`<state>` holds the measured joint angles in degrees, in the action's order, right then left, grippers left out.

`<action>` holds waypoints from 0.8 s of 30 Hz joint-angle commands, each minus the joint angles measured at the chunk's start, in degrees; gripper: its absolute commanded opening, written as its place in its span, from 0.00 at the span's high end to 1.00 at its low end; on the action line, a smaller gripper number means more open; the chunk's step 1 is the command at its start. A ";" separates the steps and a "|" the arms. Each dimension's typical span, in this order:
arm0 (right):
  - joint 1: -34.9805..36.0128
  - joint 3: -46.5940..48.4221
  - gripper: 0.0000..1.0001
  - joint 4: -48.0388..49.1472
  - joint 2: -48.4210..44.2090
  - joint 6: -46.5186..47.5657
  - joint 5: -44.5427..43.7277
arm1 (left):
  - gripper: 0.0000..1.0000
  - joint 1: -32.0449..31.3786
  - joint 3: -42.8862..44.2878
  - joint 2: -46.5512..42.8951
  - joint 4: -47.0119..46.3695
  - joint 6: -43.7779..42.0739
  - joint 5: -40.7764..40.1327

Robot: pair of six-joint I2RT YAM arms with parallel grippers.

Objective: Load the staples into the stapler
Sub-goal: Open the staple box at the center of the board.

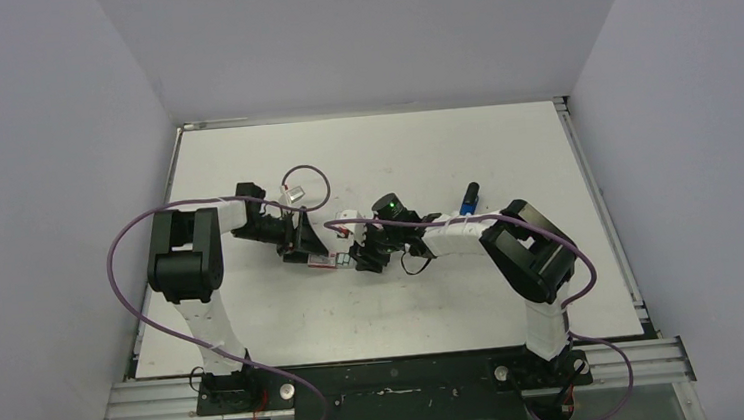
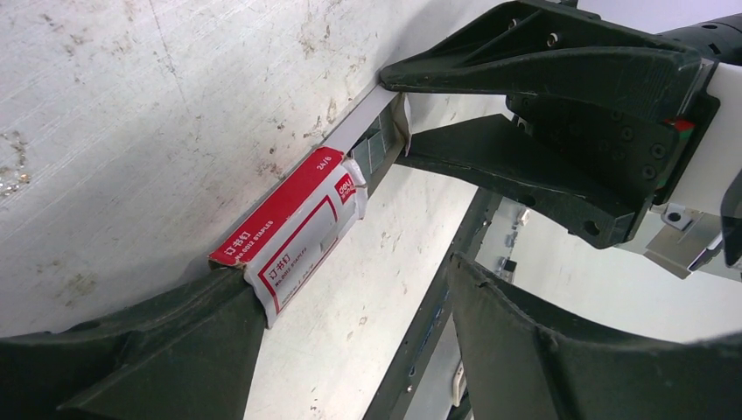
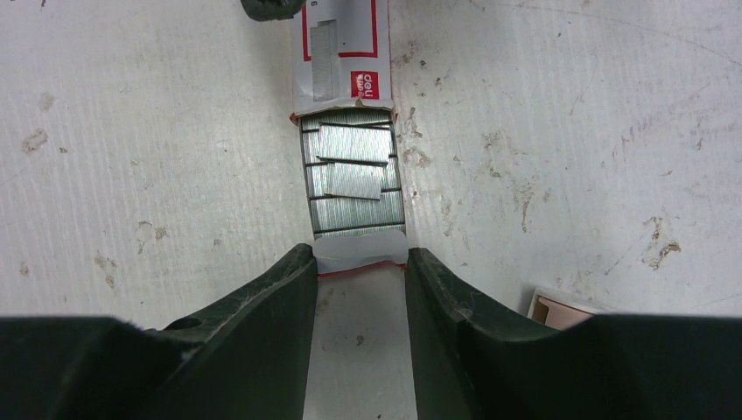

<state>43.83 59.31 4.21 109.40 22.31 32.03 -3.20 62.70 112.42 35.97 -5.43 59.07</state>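
Right gripper (image 3: 359, 255) pinches the tray end of the red-and-white cardboard staple box (image 3: 341, 52), silvery staple strips (image 3: 354, 179) exposed ahead; left gripper (image 2: 350, 280) gapes, one finger seemingly touching its sleeve. Slim blue stapler (image 1: 469, 200) behind, on scuffed white table (image 3: 569, 131); grey walls (image 1: 42, 146).

The box (image 2: 297, 223) is red and white, the staples (image 3: 354, 179) silvery-grey, the stapler (image 1: 469, 200) blue.

The left arm (image 1: 186, 255) and right arm (image 1: 527, 253) have white links and chunky black joints, with purple cables (image 1: 112, 262) looping off them. A green light (image 1: 388, 207) glows. Black fingers (image 2: 542, 74) show screw holes.
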 commanded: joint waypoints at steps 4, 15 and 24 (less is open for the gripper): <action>0.02 -0.09 0.55 -3.47 -1.09 -0.59 -0.09 | 0.22 0.76 0.94 -1.08 0.12 -4.35 -7.27; 1.79 3.31 0.24 -0.48 -0.39 -2.39 0.74 | 0.21 0.76 0.76 -0.38 0.24 -4.11 -4.02; 2.73 5.10 0.20 5.71 3.61 -5.42 2.61 | 0.20 1.00 1.14 1.76 1.10 -3.86 0.92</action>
<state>46.22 62.19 4.54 110.96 19.03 32.67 -2.85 63.00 112.33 37.34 -6.74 60.58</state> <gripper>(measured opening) 0.788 0.798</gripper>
